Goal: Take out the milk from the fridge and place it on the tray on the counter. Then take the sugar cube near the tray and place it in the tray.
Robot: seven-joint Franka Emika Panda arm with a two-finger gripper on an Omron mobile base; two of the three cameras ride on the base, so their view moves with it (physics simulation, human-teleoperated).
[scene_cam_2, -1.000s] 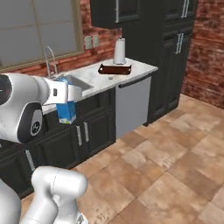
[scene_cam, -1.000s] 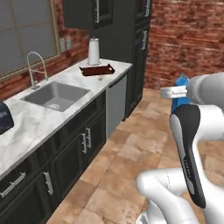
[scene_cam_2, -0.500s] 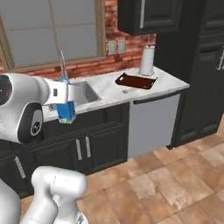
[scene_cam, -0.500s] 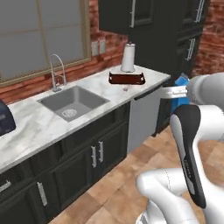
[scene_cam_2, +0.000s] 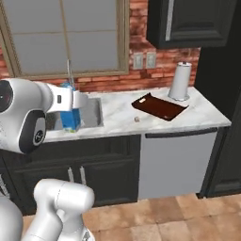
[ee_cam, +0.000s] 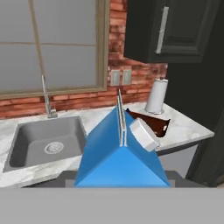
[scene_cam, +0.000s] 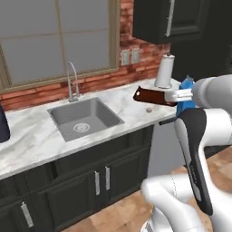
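Gripper: the gripper (scene_cam_2: 77, 101) is closed partway on the milk (scene_cam_2: 70, 114), holding it up off the floor in front of the counter (scene_cam_2: 117, 117).
Milk: a blue carton, upright, held near its gabled top; in the right base view it hangs just below the white hand, in front of the sink (scene_cam: 84, 118). In the left base view a slice of blue (scene_cam: 185, 97) shows behind the forearm.
Milk from the hand: the gabled roof (ee_cam: 121, 157) fills the lower middle of the hand view, with its ridge running up the centre and a white cap on the right slope. The finger tips themselves are hidden, so where they press on the carton cannot be told.
Tray: the dark reddish-brown tray (scene_cam_2: 160, 107) lies flat on the counter near its right end, well apart from the carton.
Sugar cube: the tiny pale sugar cube (scene_cam_2: 137, 119) sits on the marble just beside the tray's near left corner, not touching it.
Paper towel roll: the paper towel roll (scene_cam_2: 180, 81) stands upright just behind the tray, against the brick wall.
Tap: the tap (scene_cam: 72, 84) rises behind the sink, below the window.
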